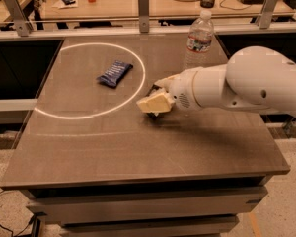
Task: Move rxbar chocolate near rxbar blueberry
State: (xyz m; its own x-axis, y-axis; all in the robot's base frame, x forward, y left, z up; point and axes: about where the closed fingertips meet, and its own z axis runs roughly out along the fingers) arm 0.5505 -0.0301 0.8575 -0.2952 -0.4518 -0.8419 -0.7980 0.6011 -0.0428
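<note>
The rxbar blueberry (114, 73), a dark blue crinkled wrapper, lies on the table inside a white ring (138, 90), near the ring's right side. My gripper (157, 97) hovers low over the table just right of the ring, a short way right and in front of the blue bar. Its cream fingers (153, 103) are closed around a thin black object, of which only a dark sliver (151, 90) shows. This is the rxbar chocolate, mostly hidden by the fingers.
A clear water bottle (199, 38) stands upright at the table's back right, behind my white arm (246, 85). The brown table (138, 157) drops off at its front and right edges. A cluttered counter runs behind it.
</note>
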